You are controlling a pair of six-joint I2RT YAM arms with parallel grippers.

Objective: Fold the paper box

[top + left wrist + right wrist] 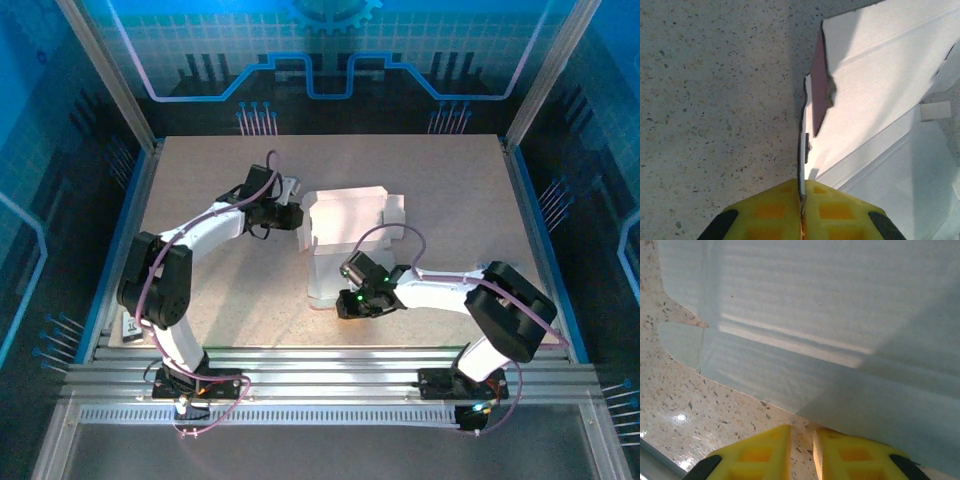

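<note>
The paper box (345, 240) lies mid-table, pale inner side up, with its far flaps standing partly raised. My left gripper (298, 215) is at the box's far-left corner. In the left wrist view it (802, 197) is shut on the thin upright edge of a flap of the paper box (880, 90), whose pink outer face shows beside it. My right gripper (345, 305) sits low at the box's near edge. Its yellow fingers (765, 450) stand a narrow gap apart with bare table between them, and the edge of the paper box (815, 300) rests over the right fingertip.
A small dark-and-white card (130, 325) lies by the left arm's base near the table's left edge. Metal rails (320, 365) run along the near edge, and frame posts (110, 70) stand at the far corners. Bare speckled table (460, 200) stretches to the right of the box.
</note>
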